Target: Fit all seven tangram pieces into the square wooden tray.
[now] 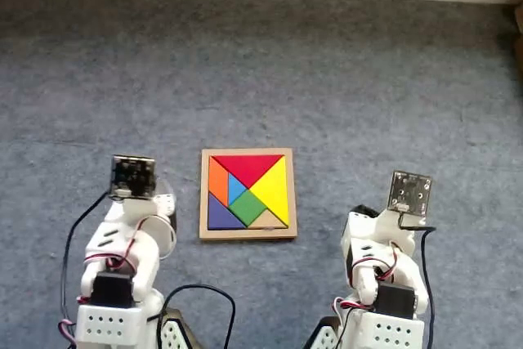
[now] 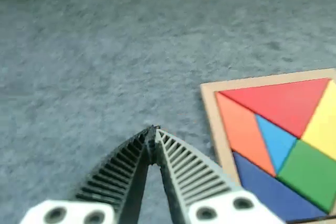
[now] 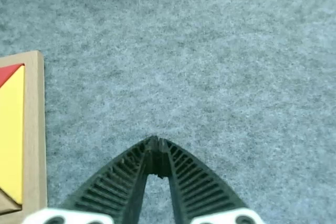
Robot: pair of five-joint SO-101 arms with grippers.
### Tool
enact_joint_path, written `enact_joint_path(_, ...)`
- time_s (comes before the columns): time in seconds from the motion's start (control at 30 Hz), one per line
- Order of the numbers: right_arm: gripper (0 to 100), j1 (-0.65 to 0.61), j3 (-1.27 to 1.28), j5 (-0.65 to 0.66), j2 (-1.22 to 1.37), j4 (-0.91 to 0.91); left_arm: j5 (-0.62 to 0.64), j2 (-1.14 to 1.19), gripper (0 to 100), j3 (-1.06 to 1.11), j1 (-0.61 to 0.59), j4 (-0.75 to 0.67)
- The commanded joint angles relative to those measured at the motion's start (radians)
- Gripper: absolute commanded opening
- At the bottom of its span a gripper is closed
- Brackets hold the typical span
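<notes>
1. We see the grey table (image 1: 368,79) spread beneath both sets of jaws.
2. The square wooden tray (image 1: 203,194) lies flat between the left jaws and the right jaws, nearer the left ones.
3. All seven tangram pieces (image 1: 248,208) sit inside it; the red triangle (image 1: 248,167) and yellow triangle (image 1: 274,194) are the biggest.
4. Both sets of jaws are closed, tips together, gripping nothing, over bare table.

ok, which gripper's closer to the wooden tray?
Left. The left gripper sits close beside the tray, on its orange-and-blue side; the right gripper is farther off, on its yellow side.
</notes>
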Motion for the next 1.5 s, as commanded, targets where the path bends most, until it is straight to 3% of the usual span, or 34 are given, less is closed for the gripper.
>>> enact_joint_path(0.0, 0.5, 0.010, 0.108, -0.005, 0.004, -0.019, -0.008, -0.013, 1, 0.021, -0.117, 0.080)
enact_joint_path(0.23, 0.5, 0.010, 0.108, -0.006, 0.004, -0.019, -0.008, -0.013, 1, 0.021, -0.139, 0.155)
enact_joint_path(0.63, 0.5, 0.007, 0.108, -0.005, 0.013, -0.012, -0.006, -0.007, 1, 0.021, -0.142, 0.157)
enact_joint_path(0.73, 0.5, -0.038, 0.110, -0.003, 0.007, 0.061, -0.006, -0.005, 1, 0.021, -0.142, 0.166)
enact_joint_path(0.87, 0.5, -0.133, 0.111, -0.003, 0.004, 0.139, -0.008, -0.010, 1, 0.021, -0.142, 0.328)
enact_joint_path(0.97, 0.5, -0.134, 0.111, -0.003, 0.004, 0.143, -0.008, -0.015, 1, 0.021, -0.139, 0.419)
enact_joint_path(1.47, 0.5, -0.137, 0.108, -0.008, 0.002, 0.220, -0.008, -0.015, 1, 0.021, -0.142, 0.420)
